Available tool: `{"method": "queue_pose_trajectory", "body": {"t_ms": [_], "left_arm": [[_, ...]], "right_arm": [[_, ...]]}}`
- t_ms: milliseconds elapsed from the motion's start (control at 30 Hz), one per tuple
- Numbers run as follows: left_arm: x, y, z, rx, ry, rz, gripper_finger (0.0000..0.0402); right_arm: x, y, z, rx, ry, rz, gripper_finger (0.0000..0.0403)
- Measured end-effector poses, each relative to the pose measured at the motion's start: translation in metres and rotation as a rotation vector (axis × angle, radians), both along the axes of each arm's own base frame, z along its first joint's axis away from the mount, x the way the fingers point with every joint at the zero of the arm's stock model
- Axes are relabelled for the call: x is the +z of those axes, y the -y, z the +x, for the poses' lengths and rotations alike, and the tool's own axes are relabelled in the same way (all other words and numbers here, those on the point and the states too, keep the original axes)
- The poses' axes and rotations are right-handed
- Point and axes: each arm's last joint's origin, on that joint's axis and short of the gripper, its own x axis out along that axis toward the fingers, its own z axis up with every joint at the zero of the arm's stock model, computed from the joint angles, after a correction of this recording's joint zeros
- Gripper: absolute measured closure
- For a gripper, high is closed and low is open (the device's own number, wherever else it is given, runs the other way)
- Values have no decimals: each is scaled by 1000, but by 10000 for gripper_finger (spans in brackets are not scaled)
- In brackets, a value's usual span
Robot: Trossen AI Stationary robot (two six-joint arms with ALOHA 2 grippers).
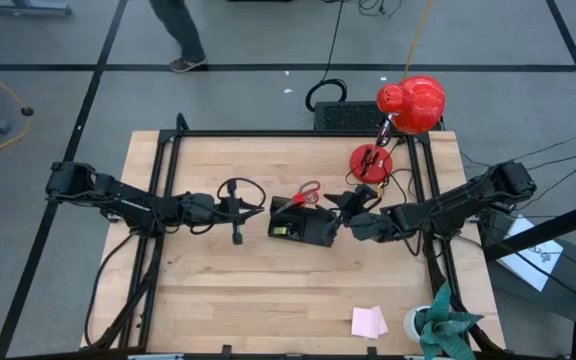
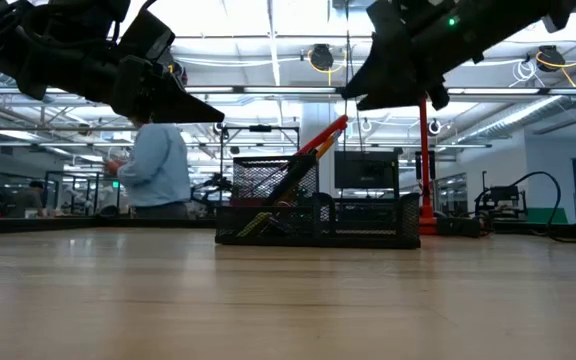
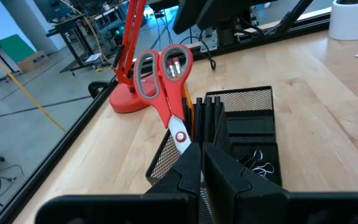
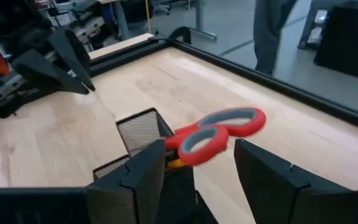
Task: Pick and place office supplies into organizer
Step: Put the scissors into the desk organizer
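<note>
**A:** How much has gone into the organizer (image 1: 306, 226) so far?

**B:** A fair bit, by the look of it. The scissors (image 1: 305, 193) stand in its far compartment, red handles up and leaning, with an orange pencil (image 2: 313, 150) sticking up beside them. The left wrist view shows small clips (image 3: 258, 163) lying in a lower compartment. The organizer itself sits at the middle of the table (image 1: 218, 300).

**A:** And what is left out?

**B:** The pink sticky-note pad (image 1: 369, 321) lies at the near right of the table, well apart from the organizer. I would judge that the main piece still to be moved. The white plant pot just beside it is not part of the job.

**A:** What are the arms doing?

**B:** The right pincer (image 4: 197, 165) hangs just right of the organizer, its jaws apart and empty, with the scissor handles showing between them farther off. The left pincer (image 3: 202, 163) hovers just left of the organizer, jaws pressed together and holding nothing.

**A:** So nearly finished?

**B:** Probably, though I cannot see into every compartment.
</note>
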Motion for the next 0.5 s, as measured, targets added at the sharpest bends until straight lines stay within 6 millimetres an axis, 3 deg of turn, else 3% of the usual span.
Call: {"method": "queue_pose_trajectory", "body": {"t_ms": [267,500], "left_arm": [[0,0,0,-1,-1,1,376],[0,0,0,-3,-3,7,376]], "right_arm": [[-7,8,-2,-52,30,76,222],[-6,16,4,5,62,134,220]]}}
